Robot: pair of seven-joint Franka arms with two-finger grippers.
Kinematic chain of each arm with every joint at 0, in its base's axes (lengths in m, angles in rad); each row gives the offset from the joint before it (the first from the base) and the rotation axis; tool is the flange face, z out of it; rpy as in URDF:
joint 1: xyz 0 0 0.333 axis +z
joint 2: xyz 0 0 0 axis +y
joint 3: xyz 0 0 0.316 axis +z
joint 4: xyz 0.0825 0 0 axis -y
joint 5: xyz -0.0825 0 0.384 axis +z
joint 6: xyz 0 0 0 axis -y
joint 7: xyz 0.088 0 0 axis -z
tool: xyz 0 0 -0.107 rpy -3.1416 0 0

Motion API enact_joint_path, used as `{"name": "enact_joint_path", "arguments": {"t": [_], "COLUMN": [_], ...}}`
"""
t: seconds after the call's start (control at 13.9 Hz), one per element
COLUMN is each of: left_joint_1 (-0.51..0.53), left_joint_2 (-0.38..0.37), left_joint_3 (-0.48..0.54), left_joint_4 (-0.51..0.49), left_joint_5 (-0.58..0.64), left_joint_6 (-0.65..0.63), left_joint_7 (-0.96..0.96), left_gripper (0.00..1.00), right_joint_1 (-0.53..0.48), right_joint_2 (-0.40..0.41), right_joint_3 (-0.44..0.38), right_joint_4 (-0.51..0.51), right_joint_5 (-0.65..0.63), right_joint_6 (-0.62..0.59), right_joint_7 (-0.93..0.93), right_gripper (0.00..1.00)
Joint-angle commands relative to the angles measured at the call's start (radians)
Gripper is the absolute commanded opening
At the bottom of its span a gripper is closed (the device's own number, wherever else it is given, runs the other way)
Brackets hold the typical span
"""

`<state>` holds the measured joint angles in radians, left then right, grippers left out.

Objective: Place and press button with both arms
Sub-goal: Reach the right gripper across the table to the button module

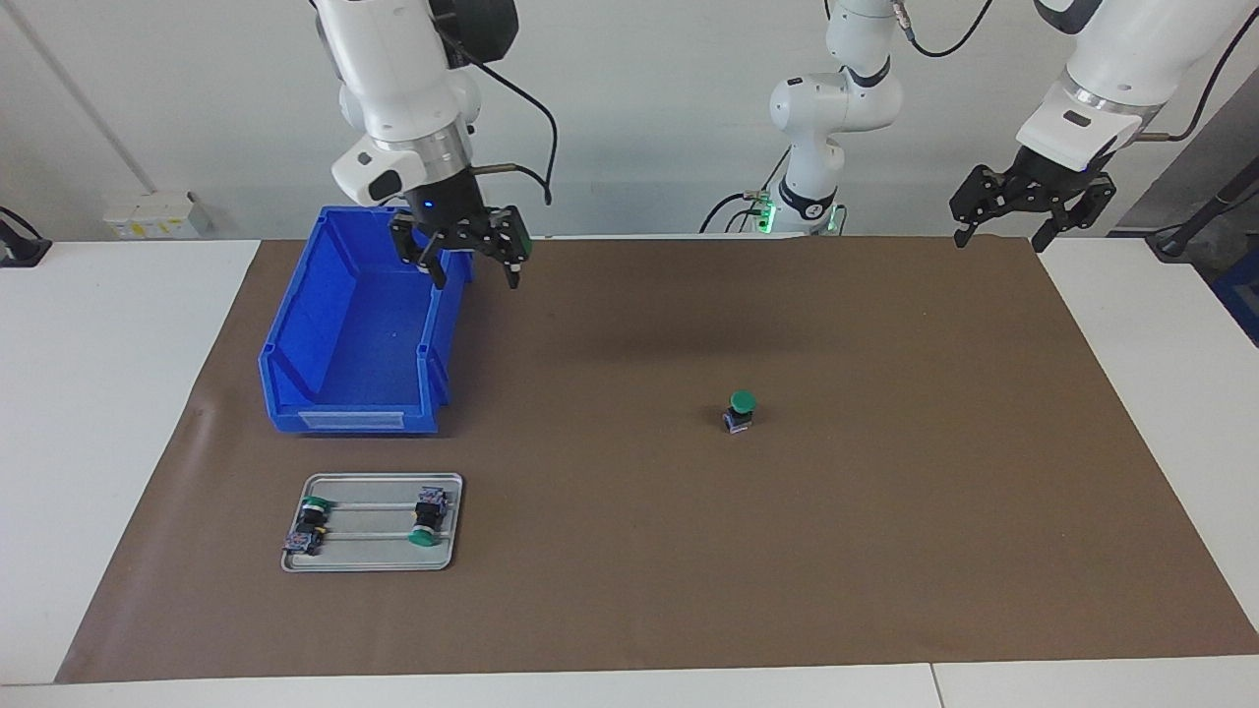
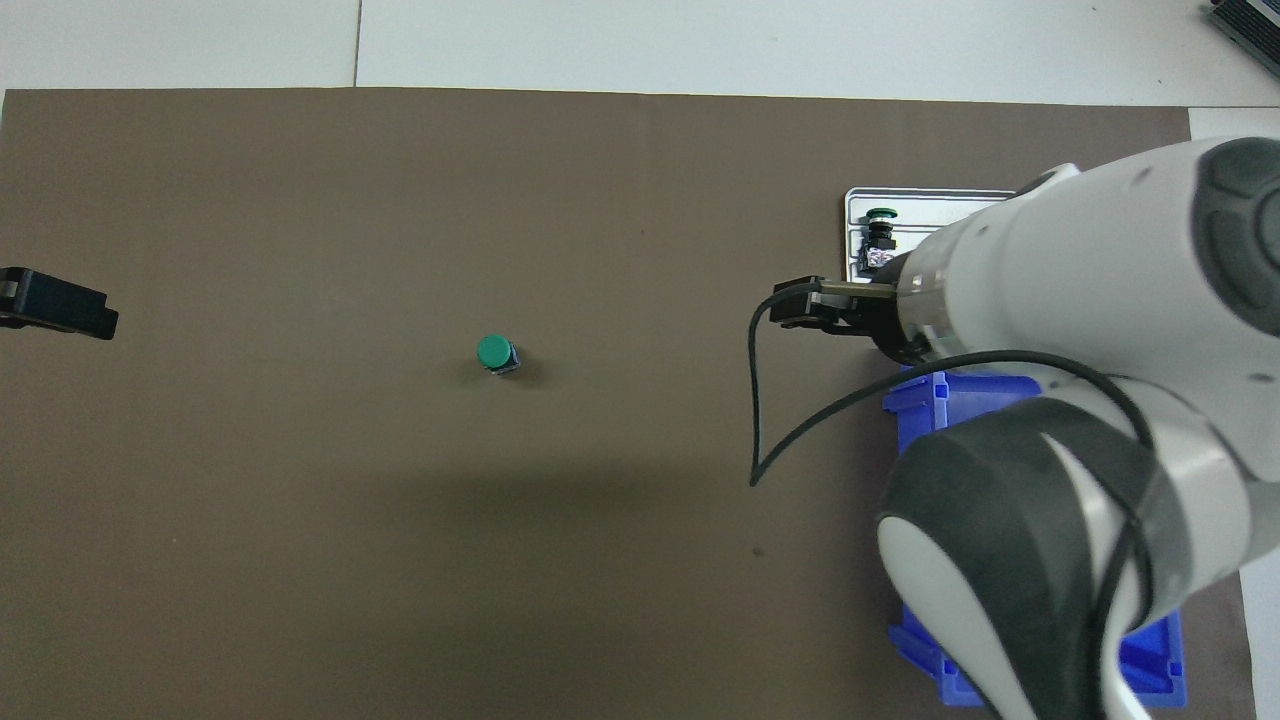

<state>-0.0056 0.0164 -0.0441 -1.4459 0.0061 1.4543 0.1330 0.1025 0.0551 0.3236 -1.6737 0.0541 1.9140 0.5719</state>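
Button [image 1: 740, 410] stood upright on the bare mat, well apart from both tools. Right tool [image 1: 470, 258] hung over the mat beside the bin, left tool [image 1: 1033, 211] waited; both fingers apart. Best descend squarely onto the cap.

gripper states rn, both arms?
Left gripper: open, empty, raised over the mat's edge at the left arm's end.
Right gripper: open, empty, over the mat beside the blue bin.

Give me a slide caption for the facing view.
Green button upright on the brown mat; both open hands, right and left, raised.
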Motion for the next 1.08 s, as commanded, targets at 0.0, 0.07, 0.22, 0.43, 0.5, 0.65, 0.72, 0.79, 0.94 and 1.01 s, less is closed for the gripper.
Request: {"name": "enact_joint_path", "arguments": {"t": [0.0,0.07,0.22,0.43,0.5,0.65,0.72,0.79,0.94,1.01], "left_joint_1": [0.009,0.009,0.003,0.0,0.004,0.001,0.001,0.006,0.018,0.026], "left_joint_2": [-0.01,-0.012,-0.013,-0.035,-0.036,-0.038,-0.038,-0.038,-0.038,-0.038], "left_joint_3": [-0.01,-0.01,-0.01,-0.014,-0.016,-0.014,-0.014,-0.013,-0.01,-0.01], "left_joint_4": [-0.002,-0.002,-0.005,-0.045,-0.048,-0.051,-0.051,-0.051,-0.053,-0.053], "left_joint_5": [-0.014,-0.014,-0.014,-0.014,-0.014,-0.014,-0.014,-0.012,-0.012,-0.012], "left_joint_6": [-0.017,-0.02,-0.029,-0.022,-0.022,-0.018,-0.022,-0.022,-0.022,-0.022], "left_joint_7": [0.001,-0.001,-0.009,-0.007,-0.006,-0.004,-0.003,-0.003,-0.003,-0.003], "left_gripper": [1.0,1.0,1.0,1.0,1.0,1.0,1.0,1.0,1.0,1.0], "right_joint_1": [-0.007,-0.007,0.003,0.049,0.063,0.115,0.143,0.16,0.18,0.183], "right_joint_2": [0.121,0.187,0.296,0.434,0.471,0.537,0.573,0.613,0.692,0.71], "right_joint_3": [0.151,0.213,0.299,0.37,0.371,0.371,0.365,0.365,0.365,0.365], "right_joint_4": [0.015,0.046,0.077,0.162,0.184,0.213,0.245,0.279,0.334,0.339], "right_joint_5": [-0.151,-0.23,-0.383,-0.509,-0.56,-0.618,-0.654,-0.718,-0.83,-0.876], "right_joint_6": [0.124,0.132,0.138,0.169,0.196,0.276,0.295,0.298,0.327,0.357], "right_joint_7": [0.13,0.19,0.34,0.393,0.419,0.454,0.462,0.462,0.46,0.459], "right_gripper": [1.0,1.0,1.0,1.0,1.0,1.0,1.0,1.0,1.0,1.0]}}
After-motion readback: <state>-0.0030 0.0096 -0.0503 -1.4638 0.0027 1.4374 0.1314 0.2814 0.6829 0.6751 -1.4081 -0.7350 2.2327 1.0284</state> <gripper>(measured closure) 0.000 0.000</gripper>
